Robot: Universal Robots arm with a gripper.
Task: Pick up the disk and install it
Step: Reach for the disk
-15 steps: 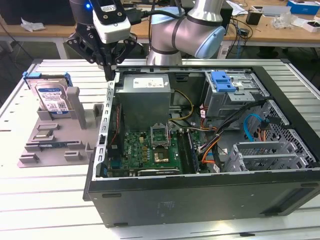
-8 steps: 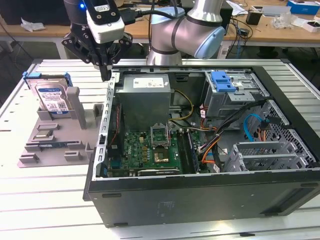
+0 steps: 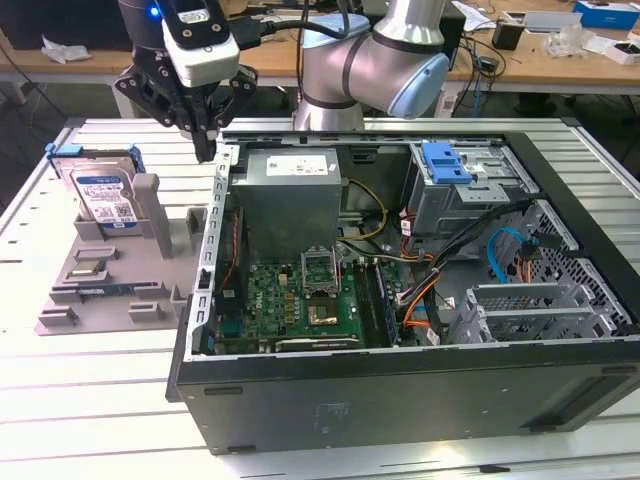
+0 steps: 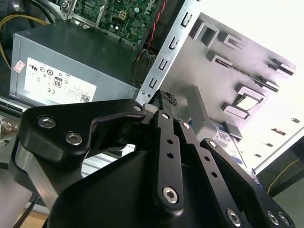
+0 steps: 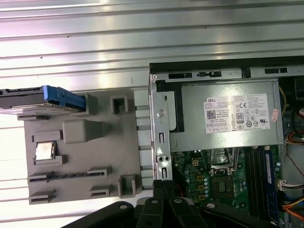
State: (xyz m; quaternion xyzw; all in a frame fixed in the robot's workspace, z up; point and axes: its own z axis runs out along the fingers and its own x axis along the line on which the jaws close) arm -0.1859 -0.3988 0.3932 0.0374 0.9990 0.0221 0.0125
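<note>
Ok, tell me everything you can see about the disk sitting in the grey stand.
The disk is a flat silver rectangle with a white-and-blue label, framed by a blue plastic carrier. It stands on edge, slightly tilted, in the grey stand on the exterior view's left of the open computer case. Only the stand touches it; the gripper hovers apart, near the case's wall.

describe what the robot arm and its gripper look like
The arm is silver-grey tubing with pale blue joint caps. The gripper is black, with jointed linkage fingers pinned by silver screws. A white box sits above it, beside a blue light; black cables loop off it.
</note>
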